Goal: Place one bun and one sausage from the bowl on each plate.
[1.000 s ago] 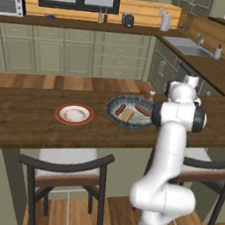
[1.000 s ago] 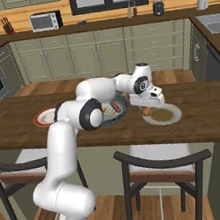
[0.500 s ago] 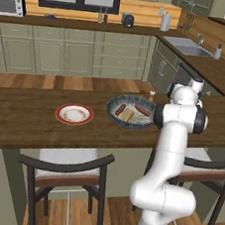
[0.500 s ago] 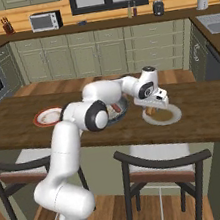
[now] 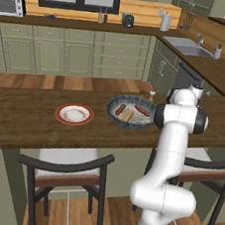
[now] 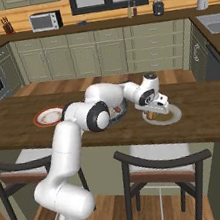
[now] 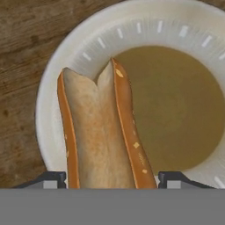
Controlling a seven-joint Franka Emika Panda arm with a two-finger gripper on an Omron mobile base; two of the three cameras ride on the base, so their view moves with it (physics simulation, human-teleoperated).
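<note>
I see the long wooden counter point(image 5: 29, 119) across both base views, with 2 chairs pushed under its near edge. The white arm point(image 6: 95, 115) reaches over it toward the right side. On the counter, the bowl point(image 5: 131, 112) is the biggest dish; in the left base view it holds 2 sausages point(image 5: 143, 110) and 1 bun point(image 5: 128, 116). To its left, well apart, sits the plate point(image 5: 74, 114) with the red-orange rim, and I see nothing lying on it. In the right base view a second, pale plate point(image 6: 168, 117) is just beside the bowl on the other side. The gripper point(image 6: 158, 111) hangs right over this pale plate. In the hand view its 2 dark fingertips point(image 7: 52, 179) stand on either side of a split bun point(image 7: 100, 132), so I judge the claw is pinching the bun. This bun lies over the left part of the pale plate, across its white rim and brownish centre.
</note>
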